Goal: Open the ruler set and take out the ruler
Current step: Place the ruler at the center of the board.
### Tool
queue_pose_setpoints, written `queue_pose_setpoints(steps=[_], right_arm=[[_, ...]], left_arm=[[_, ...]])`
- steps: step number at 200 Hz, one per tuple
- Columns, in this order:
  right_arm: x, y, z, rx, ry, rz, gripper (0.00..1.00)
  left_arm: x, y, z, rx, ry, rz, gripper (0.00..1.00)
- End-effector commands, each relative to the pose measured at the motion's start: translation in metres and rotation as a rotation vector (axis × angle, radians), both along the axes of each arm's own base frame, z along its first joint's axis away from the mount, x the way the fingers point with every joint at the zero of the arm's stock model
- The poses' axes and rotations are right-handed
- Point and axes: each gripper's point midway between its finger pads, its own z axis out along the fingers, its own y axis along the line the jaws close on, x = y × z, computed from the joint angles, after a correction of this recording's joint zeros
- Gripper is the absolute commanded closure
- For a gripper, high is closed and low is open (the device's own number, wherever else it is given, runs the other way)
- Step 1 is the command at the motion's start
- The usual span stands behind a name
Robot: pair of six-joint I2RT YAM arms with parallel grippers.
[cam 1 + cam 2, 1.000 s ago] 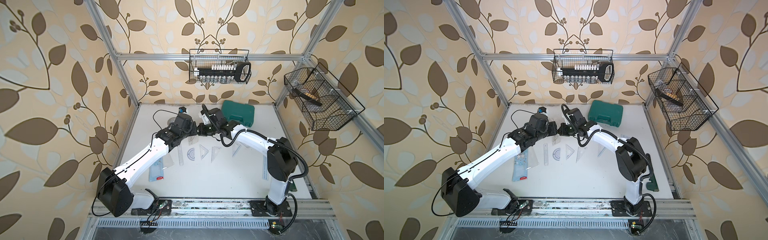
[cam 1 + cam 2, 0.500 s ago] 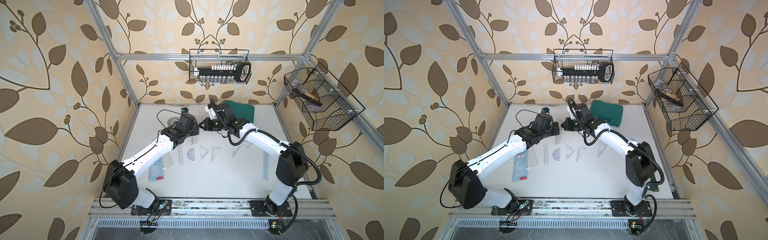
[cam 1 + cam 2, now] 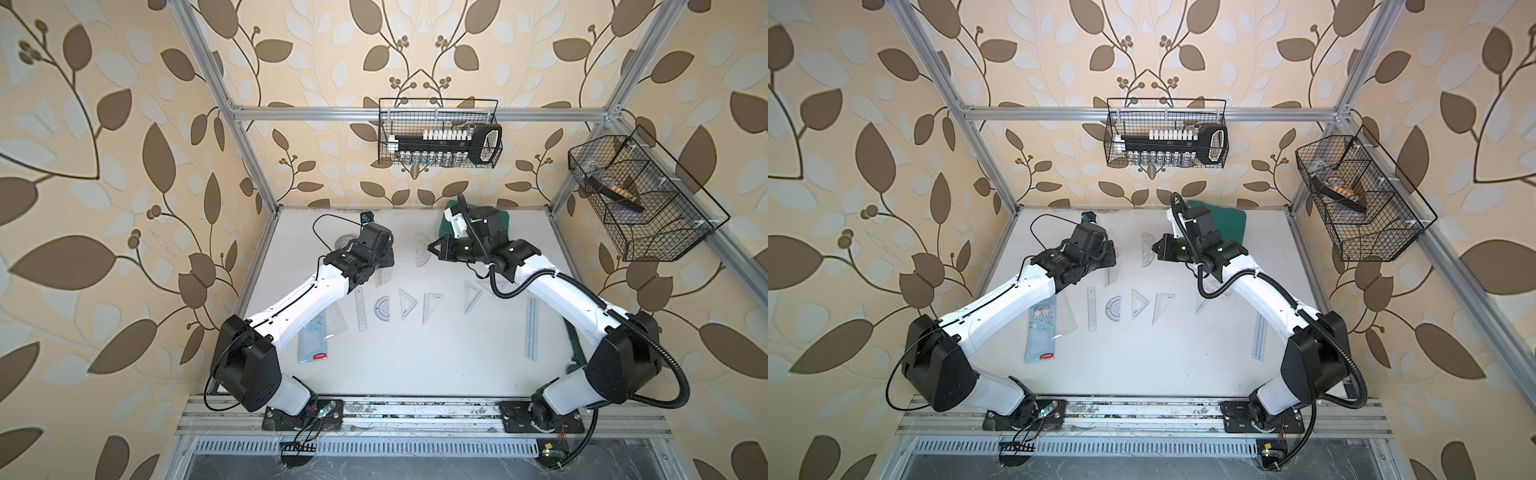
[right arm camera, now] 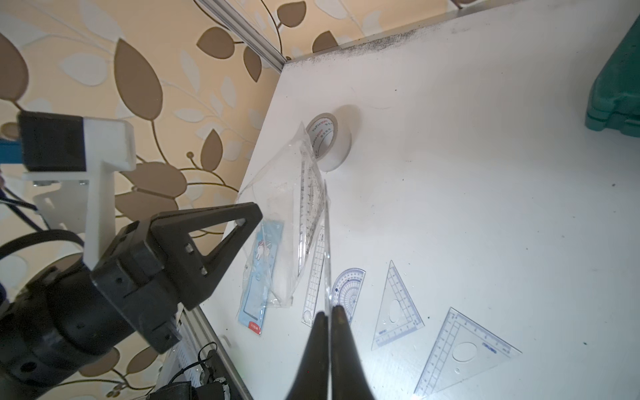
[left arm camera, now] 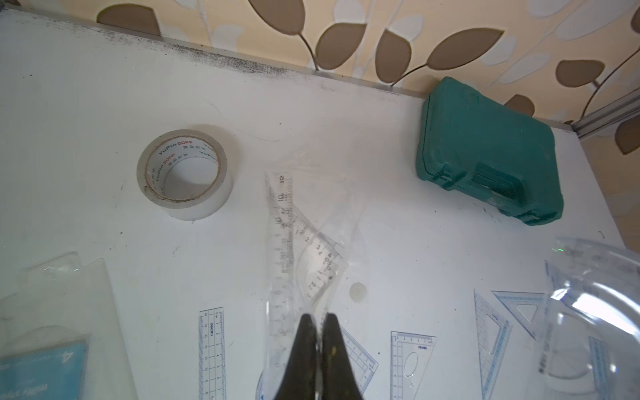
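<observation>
Now drawn apart, the right gripper (image 4: 328, 317) pinches a freed protractor (image 3: 423, 249); the left gripper (image 5: 320, 323) pinches the pouch (image 5: 311, 225), its ruler (image 5: 280, 242) still inside, so extraction looks unfinished.

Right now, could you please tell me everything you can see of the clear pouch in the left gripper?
The clear pouch is thin, crinkled transparent film, pinched at one end by the shut left gripper and held over the white table. Inside lie a straight ruler and what looks like a set square, both clear plastic with printed scales.
</observation>
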Motion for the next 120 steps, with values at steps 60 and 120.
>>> queue_pose_setpoints(steps=[60, 120], right_arm=[[0.072, -0.016, -0.13, 0.018, 0.225, 0.025, 1.0], [0.09, -0.052, -0.189, 0.025, 0.339, -0.044, 1.0]], left_arm=[[-0.025, 0.026, 0.027, 0.029, -0.055, -0.014, 1.0], [-0.029, 0.017, 0.029, -0.014, -0.051, -0.056, 1.0]])
